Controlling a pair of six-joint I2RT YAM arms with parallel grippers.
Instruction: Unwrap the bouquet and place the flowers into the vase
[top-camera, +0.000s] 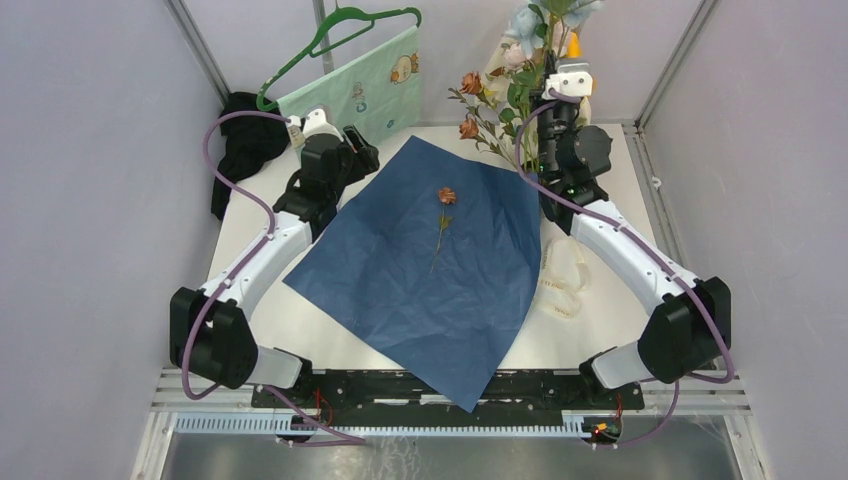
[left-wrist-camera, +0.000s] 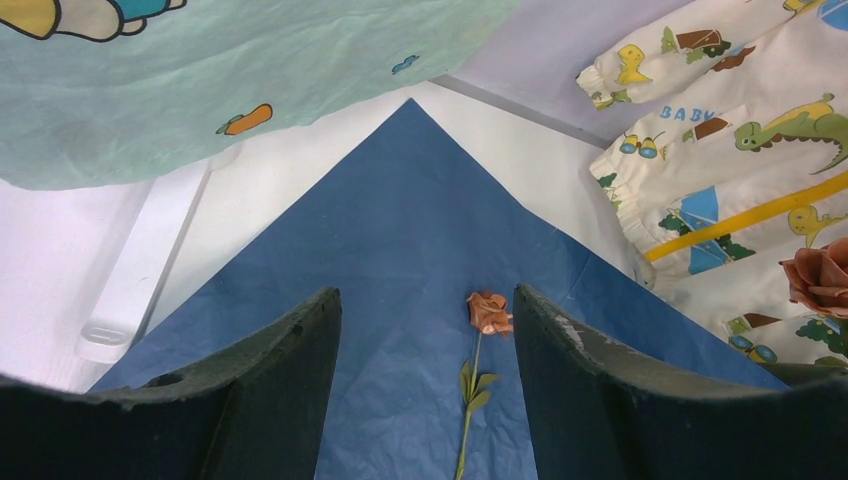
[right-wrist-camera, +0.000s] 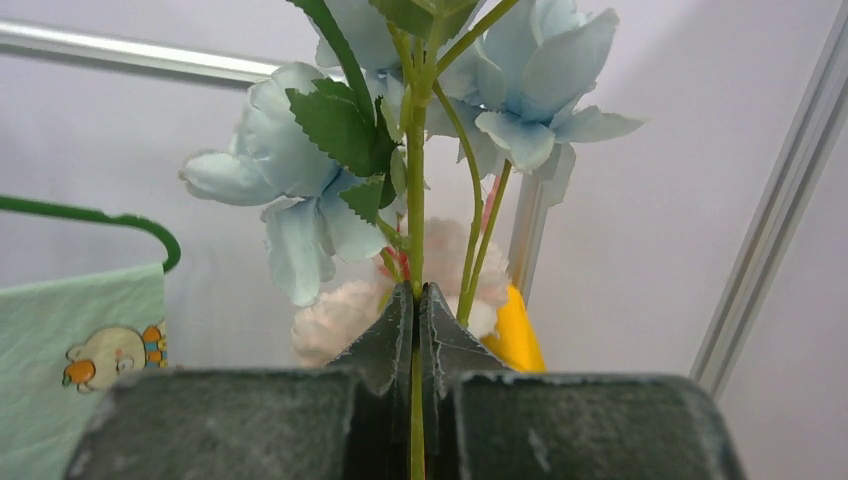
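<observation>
The bouquet's blue wrapping paper (top-camera: 420, 270) lies spread flat on the table. One rust-orange flower (top-camera: 446, 196) lies on it, and in the left wrist view this flower (left-wrist-camera: 489, 312) shows between my fingers, further off. My left gripper (top-camera: 345, 150) hovers open over the paper's far left edge, and the left gripper (left-wrist-camera: 425, 292) holds nothing. At the back right my right gripper (top-camera: 548, 100) is shut on the stems of the flowers (top-camera: 520, 60), held upright. The right gripper (right-wrist-camera: 415, 292) pinches a green stem below pale blue blooms (right-wrist-camera: 300, 190). The vase is out of view.
A cream ribbon (top-camera: 565, 280) lies on the table right of the paper. A mint garment on a green hanger (top-camera: 355, 80) hangs at the back. A black cloth heap (top-camera: 245, 145) sits back left. A dinosaur-print garment (left-wrist-camera: 740, 190) hangs at the back right, behind the flowers.
</observation>
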